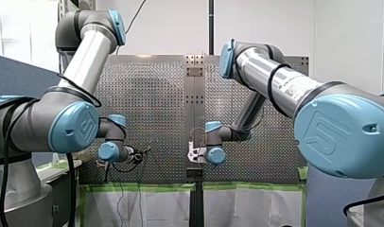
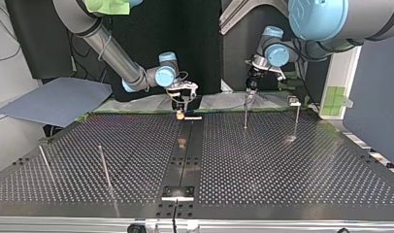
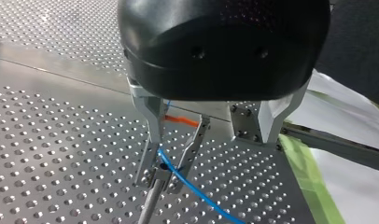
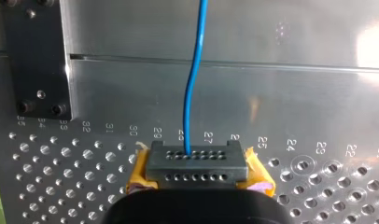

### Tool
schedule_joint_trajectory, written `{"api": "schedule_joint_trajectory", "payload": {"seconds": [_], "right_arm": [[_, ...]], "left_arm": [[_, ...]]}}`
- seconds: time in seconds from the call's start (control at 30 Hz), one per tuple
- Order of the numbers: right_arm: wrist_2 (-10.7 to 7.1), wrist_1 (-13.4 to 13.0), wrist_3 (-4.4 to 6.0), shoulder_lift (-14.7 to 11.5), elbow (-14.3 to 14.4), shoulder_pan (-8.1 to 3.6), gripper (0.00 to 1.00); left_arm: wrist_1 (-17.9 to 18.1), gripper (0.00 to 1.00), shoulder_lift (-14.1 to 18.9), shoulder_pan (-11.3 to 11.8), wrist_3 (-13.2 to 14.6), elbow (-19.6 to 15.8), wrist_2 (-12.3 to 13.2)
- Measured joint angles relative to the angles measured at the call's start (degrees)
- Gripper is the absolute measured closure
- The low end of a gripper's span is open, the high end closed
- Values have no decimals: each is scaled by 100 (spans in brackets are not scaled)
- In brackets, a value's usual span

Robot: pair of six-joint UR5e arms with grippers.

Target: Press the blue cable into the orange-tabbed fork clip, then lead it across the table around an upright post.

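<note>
**Second step in hand: leading the cable to the post on the perforated metal table [image 2: 282, 160].**
Your left gripper [image 3: 160, 179] holds its metal fingers wide open around the orange-tabbed fork clip on the slim upright steel post [image 3: 149, 205]. The cable enters the grey connector block under your right gripper [image 2: 181, 108], whose grip you cannot tell. The next move likely calls for gentle tension around the post.

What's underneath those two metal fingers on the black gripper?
An upright metal post stands just below my left gripper, and the blue cable passes between the fingers. Behind them an orange tab shows; it belongs to the metal fork clip on top of the post.
</note>
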Motion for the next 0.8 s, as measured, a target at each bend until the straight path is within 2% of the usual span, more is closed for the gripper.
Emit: {"api": "schedule_joint_trajectory", "payload": {"seconds": [0.13,0.27,0.8], "right_arm": [[-3,4,-6,0,1,-2,100],[-4,2,-4,0,2,-3,100],[-82,-6,6,44,2,-8,100]], "left_arm": [[-92,0,0,-75,157,-1,-3],[-110,0,0,-188,200,0,-19],[-100,0,1,-633,216,-125,-559]]}}
